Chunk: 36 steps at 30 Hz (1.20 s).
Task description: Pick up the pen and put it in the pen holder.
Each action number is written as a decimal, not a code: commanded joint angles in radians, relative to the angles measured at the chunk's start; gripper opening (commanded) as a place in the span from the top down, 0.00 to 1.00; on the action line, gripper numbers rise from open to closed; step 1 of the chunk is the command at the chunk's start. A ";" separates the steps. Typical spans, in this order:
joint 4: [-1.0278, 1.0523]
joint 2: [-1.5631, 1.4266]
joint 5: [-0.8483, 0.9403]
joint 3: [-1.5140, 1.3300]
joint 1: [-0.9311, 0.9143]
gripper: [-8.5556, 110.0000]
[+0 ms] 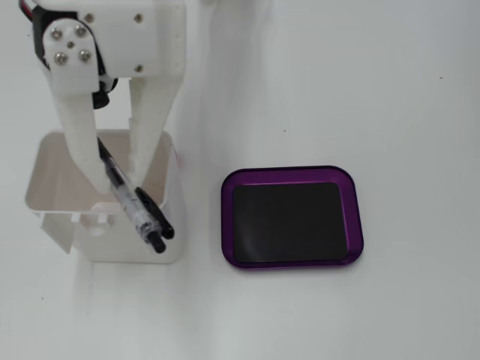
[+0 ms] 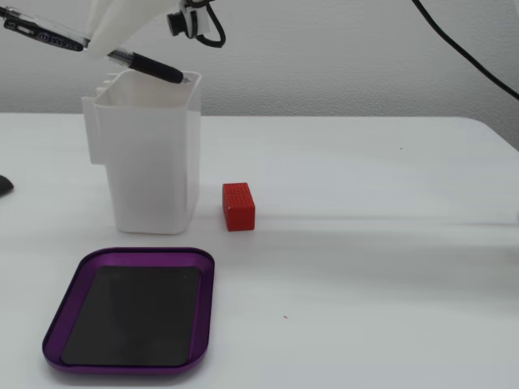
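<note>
A black-and-clear pen [image 1: 133, 206] is gripped at its middle by my white gripper [image 1: 116, 182], which hangs over the white pen holder [image 1: 172, 214]. In a fixed view from the side the pen [image 2: 150, 66] lies tilted. Its dark front end touches or hovers just at the holder's [image 2: 154, 162] top rim. Its clear back end sticks out high to the left, beyond the holder. The gripper [image 2: 109, 47] is just above the holder's opening. The holder's inside looks empty.
A purple tray with a black inlay [image 1: 292, 174] lies next to the holder, nearest the side-on camera [image 2: 130, 254]. A small red block [image 2: 238, 206] stands by the holder. A dark object [image 2: 4, 185] shows at the left edge.
</note>
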<state>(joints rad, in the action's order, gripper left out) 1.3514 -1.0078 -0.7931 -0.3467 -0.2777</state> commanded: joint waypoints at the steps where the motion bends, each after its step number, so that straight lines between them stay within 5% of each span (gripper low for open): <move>1: 0.002 -0.025 0.005 0.037 -0.008 0.93; 11: 0.002 -0.025 0.003 0.037 -0.008 0.91; 19: 0.058 -0.025 -0.006 0.041 -0.009 0.73; 29: 0.118 -0.069 0.011 0.095 -0.051 0.73; 36: 0.350 -0.272 0.242 0.262 -0.048 0.73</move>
<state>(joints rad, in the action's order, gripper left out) 1.6613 -1.1106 -0.6305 -0.1580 -0.3344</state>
